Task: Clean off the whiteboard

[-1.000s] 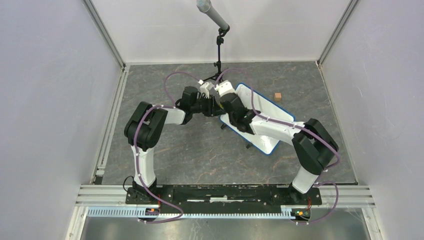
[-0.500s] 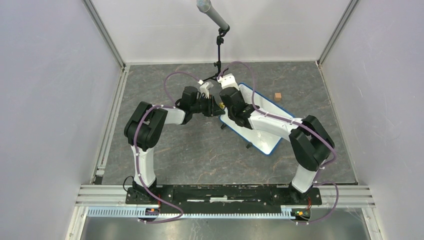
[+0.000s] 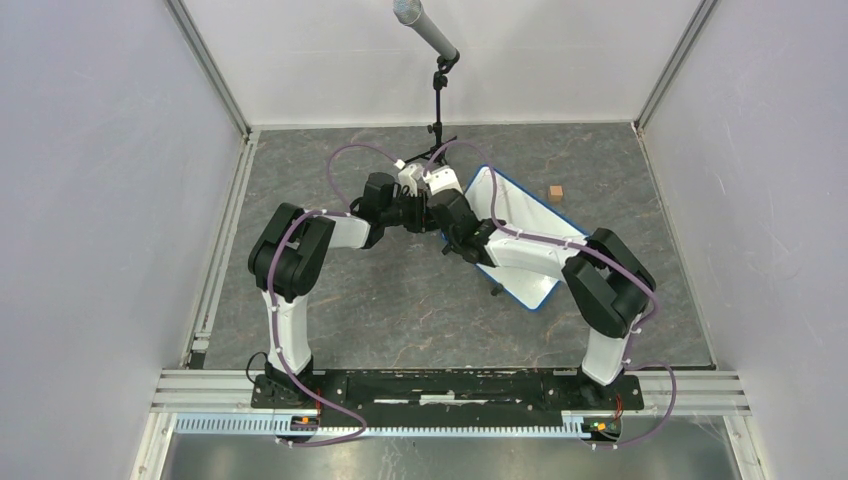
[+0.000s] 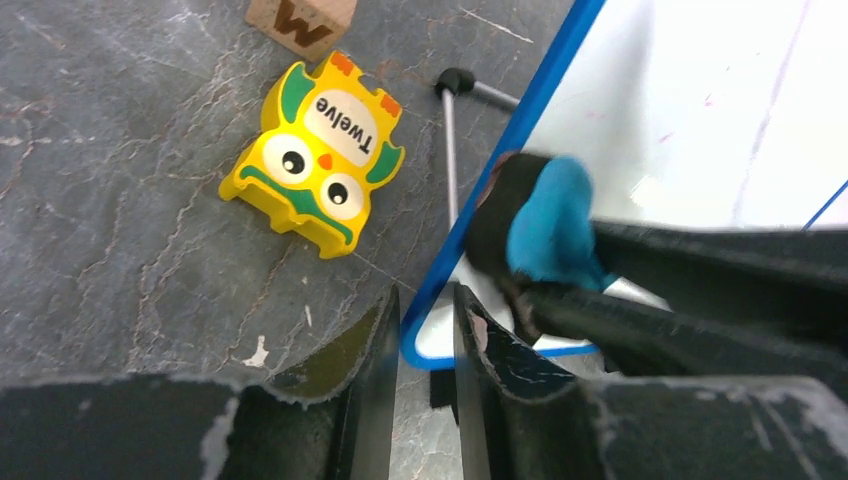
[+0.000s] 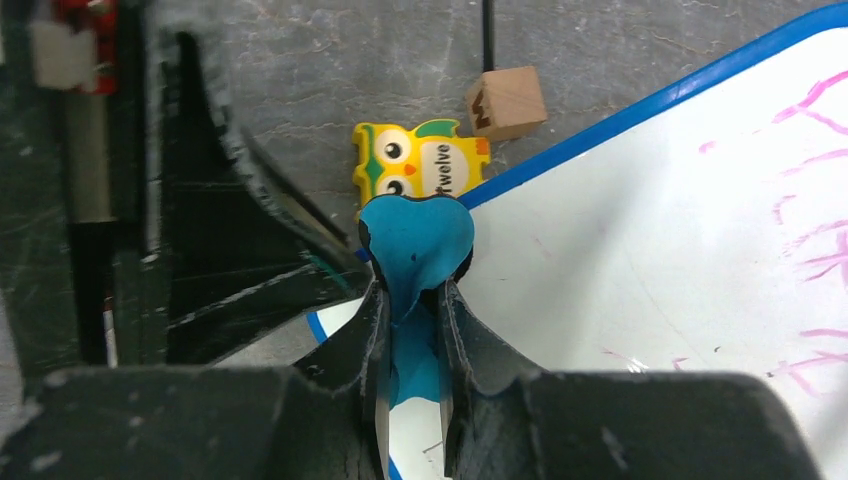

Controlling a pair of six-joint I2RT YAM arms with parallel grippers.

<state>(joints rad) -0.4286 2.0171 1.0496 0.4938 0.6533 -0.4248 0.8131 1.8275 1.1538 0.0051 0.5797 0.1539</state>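
The whiteboard (image 3: 503, 196) lies on the grey floor, white with a blue rim, under the right arm. In the right wrist view its face (image 5: 650, 250) bears pink scribbles (image 5: 812, 240) at the right. My left gripper (image 4: 425, 310) is shut on the board's blue corner rim (image 4: 440, 290); in the top view it (image 3: 425, 212) sits at the board's left end. My right gripper (image 5: 412, 300) is shut on a blue eraser (image 5: 415, 245) pressed to the board near that corner. The eraser also shows in the left wrist view (image 4: 545, 225).
A yellow owl toy marked "Twelve" (image 4: 315, 165) lies just off the board's edge, with a wooden letter block (image 4: 300, 20) beyond it. A small brown cube (image 3: 556, 191) sits right of the board. A microphone stand (image 3: 437, 110) rises at the back; its thin leg (image 4: 447, 130) runs beside the rim.
My right gripper with the eraser swept away along the board's left end, then came back nearer and leftward, close to the left gripper. The left arm held still.
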